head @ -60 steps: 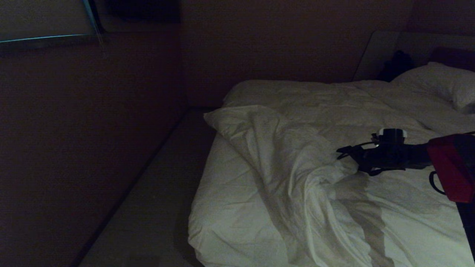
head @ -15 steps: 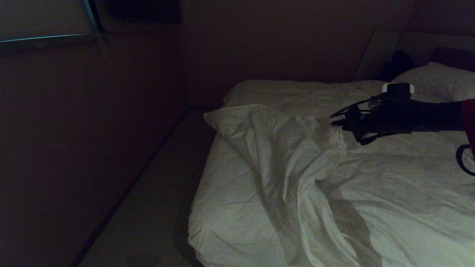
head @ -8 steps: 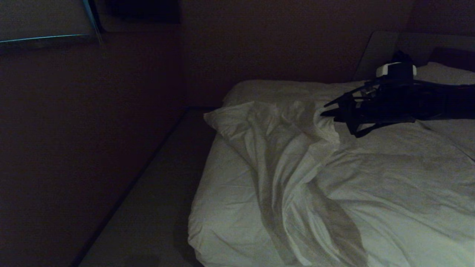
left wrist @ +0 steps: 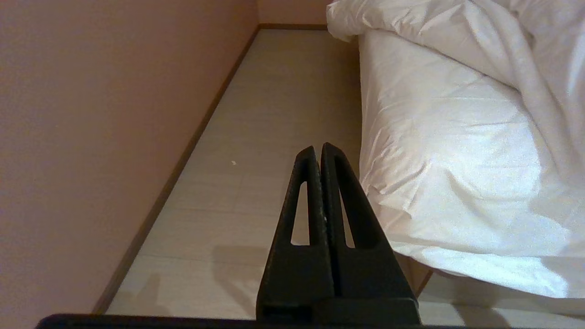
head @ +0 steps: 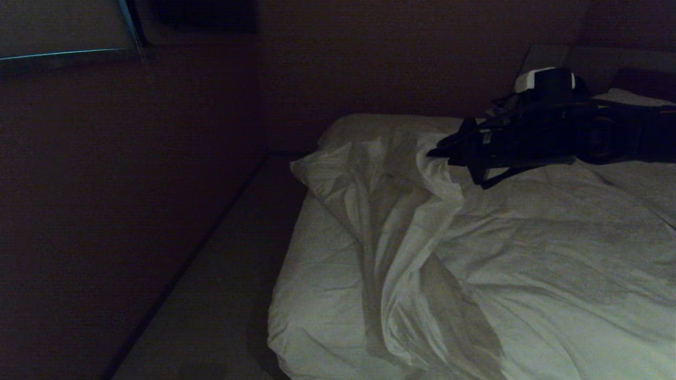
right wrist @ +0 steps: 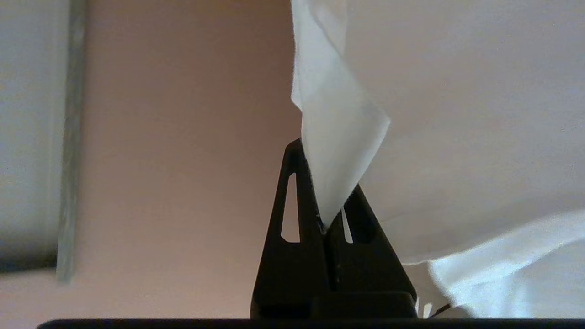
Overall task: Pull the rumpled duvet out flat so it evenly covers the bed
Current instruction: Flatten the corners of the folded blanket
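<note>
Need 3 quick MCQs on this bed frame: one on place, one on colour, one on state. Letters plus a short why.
1. Where is the right gripper?
A. Over the bed's far part, at a raised fold of duvet
B. Down on the floor beside the bed
C. Resting on a pillow

2. What colour is the duvet?
A. Dark grey
B. White
C. Red

3. How are the left gripper fingers?
A. Wide open
B. Shut on the duvet
C. Shut on nothing

Answers:
1. A: the head view shows the arm reaching across the bed to the lifted fold.
2. B: the cloth pinched in the right wrist view is white.
3. C: the left wrist view shows the fingers pressed together over the floor, nothing between them.
</note>
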Controlling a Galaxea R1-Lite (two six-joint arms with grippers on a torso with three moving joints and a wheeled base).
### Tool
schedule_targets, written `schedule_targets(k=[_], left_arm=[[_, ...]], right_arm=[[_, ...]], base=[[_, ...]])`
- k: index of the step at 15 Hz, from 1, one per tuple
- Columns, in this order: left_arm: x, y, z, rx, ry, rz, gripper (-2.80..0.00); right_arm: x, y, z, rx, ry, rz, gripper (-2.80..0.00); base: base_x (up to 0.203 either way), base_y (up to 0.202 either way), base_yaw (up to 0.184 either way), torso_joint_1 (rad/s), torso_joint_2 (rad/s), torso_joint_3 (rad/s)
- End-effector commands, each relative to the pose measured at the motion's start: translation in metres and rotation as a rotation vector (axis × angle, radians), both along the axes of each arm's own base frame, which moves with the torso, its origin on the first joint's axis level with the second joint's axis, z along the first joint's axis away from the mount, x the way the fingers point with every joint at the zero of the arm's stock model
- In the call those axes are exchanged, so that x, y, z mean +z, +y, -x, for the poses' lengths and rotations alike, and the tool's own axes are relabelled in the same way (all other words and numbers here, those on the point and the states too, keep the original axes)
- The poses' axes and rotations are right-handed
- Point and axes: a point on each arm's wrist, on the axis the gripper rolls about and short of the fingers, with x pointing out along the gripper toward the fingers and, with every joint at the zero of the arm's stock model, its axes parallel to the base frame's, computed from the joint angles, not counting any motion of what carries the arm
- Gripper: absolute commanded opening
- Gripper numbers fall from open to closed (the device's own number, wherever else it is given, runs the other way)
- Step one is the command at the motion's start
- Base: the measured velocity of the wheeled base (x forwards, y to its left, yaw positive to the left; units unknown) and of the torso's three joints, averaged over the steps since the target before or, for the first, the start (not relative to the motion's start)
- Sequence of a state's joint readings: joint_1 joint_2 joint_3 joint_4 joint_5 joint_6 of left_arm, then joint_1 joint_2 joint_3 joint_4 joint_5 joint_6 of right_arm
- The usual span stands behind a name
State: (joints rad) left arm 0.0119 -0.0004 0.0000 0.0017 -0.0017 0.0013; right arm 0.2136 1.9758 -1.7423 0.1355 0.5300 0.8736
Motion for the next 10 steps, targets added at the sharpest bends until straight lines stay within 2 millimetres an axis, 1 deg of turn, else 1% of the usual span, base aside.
schedule_targets(k=[1,2,3,4,8,10], left_arm=[[0.000,0.000,0.000,0.001,0.000,0.000,-2.80],[0.000,0.000,0.000,0.001,0.000,0.000,-2.80],[0.000,0.000,0.000,0.001,0.000,0.000,-2.80],[0.000,0.000,0.000,0.001,0.000,0.000,-2.80],[0.000,0.000,0.000,0.001,0.000,0.000,-2.80],[0.000,0.000,0.000,0.001,0.000,0.000,-2.80]], right_arm=[[0.012,0.014,0.013,0.042,-0.025,-0.011,-2.80],[0.017,0.019,0.018,0.059,-0.037,-0.014,-2.80],[0.024,0.032,0.028,0.099,-0.055,-0.016,-2.80],[0.029,0.040,0.036,0.127,-0.073,-0.014,-2.80],[0.034,0.065,0.054,0.204,-0.087,-0.014,-2.80],[0.041,0.082,0.069,0.262,-0.103,-0.022,-2.80]], base=[[0.000,0.000,0.000,0.000,0.00,0.000],[0.000,0.000,0.000,0.000,0.00,0.000],[0.000,0.000,0.000,0.000,0.00,0.000],[0.000,0.000,0.000,0.000,0.00,0.000],[0.000,0.000,0.000,0.000,0.00,0.000],[0.000,0.000,0.000,0.000,0.00,0.000]])
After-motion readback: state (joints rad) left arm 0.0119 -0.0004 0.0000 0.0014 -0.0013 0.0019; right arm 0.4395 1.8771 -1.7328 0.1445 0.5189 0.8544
